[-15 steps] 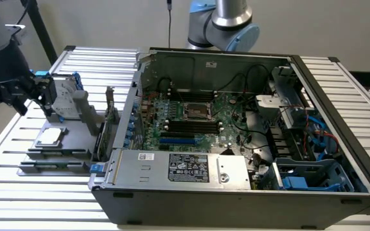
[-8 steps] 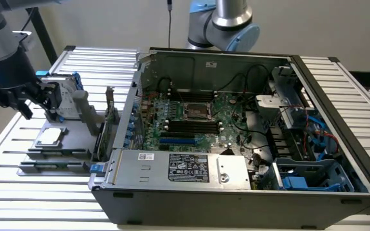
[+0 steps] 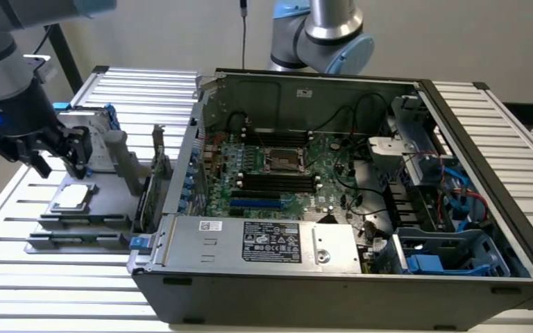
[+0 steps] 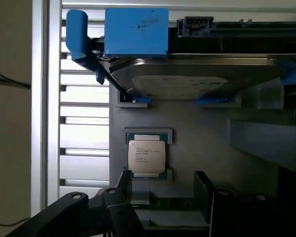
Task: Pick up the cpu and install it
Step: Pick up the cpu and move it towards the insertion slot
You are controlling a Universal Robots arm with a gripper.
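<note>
slatted metal table (image 3: 26, 277) under everything, pale wall behind. open computer case (image 3: 341, 298) takes the middle and the exterior view's right. grey parts tray (image 3: 81, 232) lies just beside it, on the exterior view's left.

cpu (image 3: 72, 196) lies flat in its tray pocket, metal top up, not yet lifted. gripper (image 3: 63, 166) hangs over that tray, fingers (image 4: 202, 185) spread apart, nothing between them.

risks, my reading:
- in the wrist view the cpu (image 4: 146, 158) looks off the line between the fingers, nearer one of them. closing from there could land a pad on the lid or the pocket lip and tip the chip.
- thin flat part, so a shallow hold; it could tilt in the grip.

room:
- hard drive (image 4: 202, 81) with blue bracket stands just beside the pocket; tight on that side.
- case wall is near, on the exterior view's right of the tray.
- socket (image 3: 283, 161) sits deep inside the case, cables and walls around it. the open room i can count on is overhead.
</note>
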